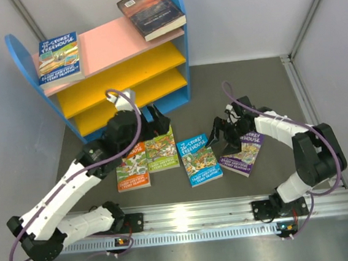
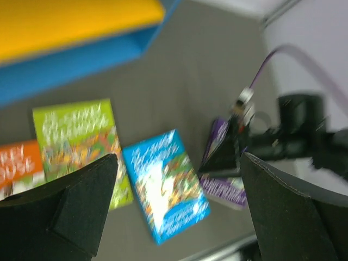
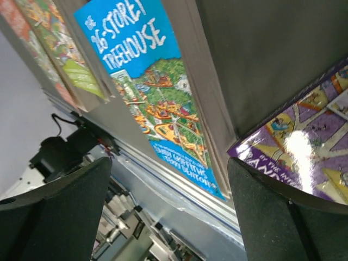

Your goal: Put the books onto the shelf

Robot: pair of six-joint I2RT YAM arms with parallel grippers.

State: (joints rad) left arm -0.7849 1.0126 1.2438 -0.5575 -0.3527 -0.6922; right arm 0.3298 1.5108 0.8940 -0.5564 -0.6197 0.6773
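Top external view: the shelf [image 1: 125, 70] stands at the table's far left corner, with one blue paperback [image 1: 59, 57] and the dark book [image 1: 150, 10] already on its pink top board. Left gripper [image 1: 158, 124]: jaws fully apart, empty, hanging over the orange book [image 1: 132, 166] and green book [image 1: 161, 148] near the table's middle. A second blue book [image 1: 200, 159] lies flat just right of them. Right gripper [image 1: 224, 135]: jaws apart, nothing clamped, low at the left edge of the purple book [image 1: 243, 154], toward the table's right edge. Judgement: the second blue book is the pick in hand. Recommend catching its free long edge squarely, closing firmly, and lifting clear of the purple book before swinging shelfward.
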